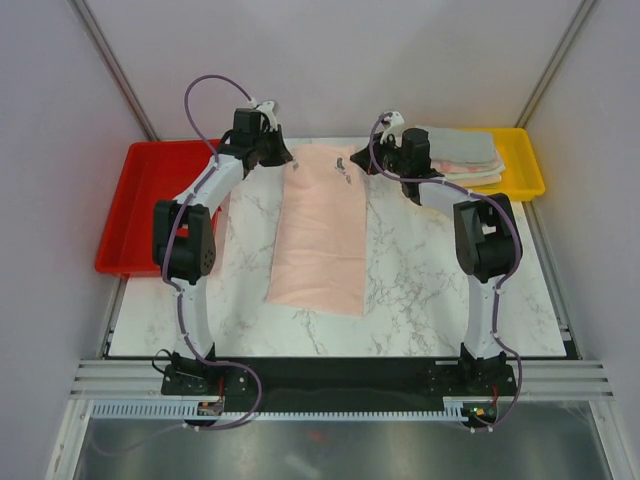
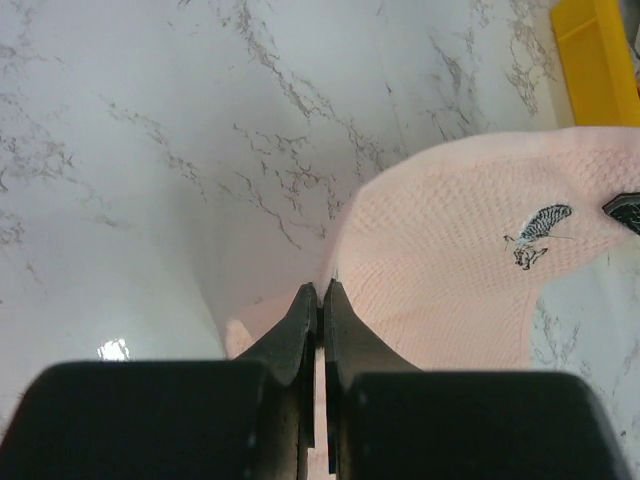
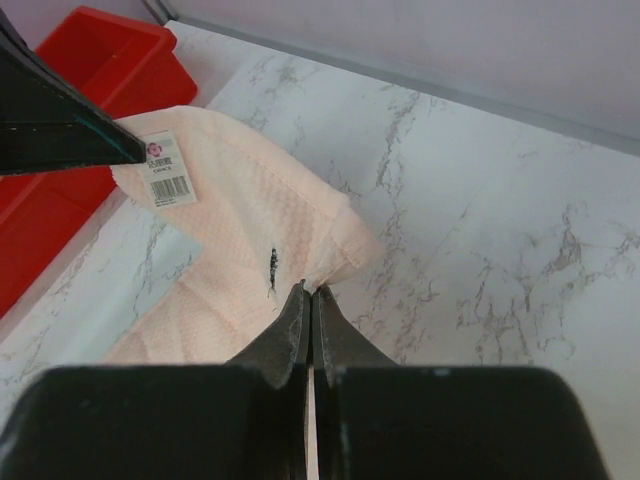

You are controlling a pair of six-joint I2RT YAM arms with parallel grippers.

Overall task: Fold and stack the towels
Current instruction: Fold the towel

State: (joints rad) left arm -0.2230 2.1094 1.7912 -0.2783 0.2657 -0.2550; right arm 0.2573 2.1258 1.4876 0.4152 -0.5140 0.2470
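Observation:
A peach-pink towel [image 1: 318, 232] lies lengthways down the middle of the marble table, its far end lifted. My left gripper [image 1: 284, 158] is shut on that end's left corner, and the left wrist view shows the cloth [image 2: 450, 270] pinched at the closed tips [image 2: 320, 290]. My right gripper [image 1: 366, 166] is shut on the right corner, where the fabric [image 3: 240, 230] bunches at its tips [image 3: 310, 291]. A white barcode tag [image 3: 166, 170] hangs near the left corner. More towels [image 1: 462, 156] sit folded in a stack in the yellow tray [image 1: 526, 168].
A red tray [image 1: 140, 205] stands at the table's left edge, close to the left arm. The yellow tray sits at the back right, just behind the right gripper. Grey walls close in the back and both sides.

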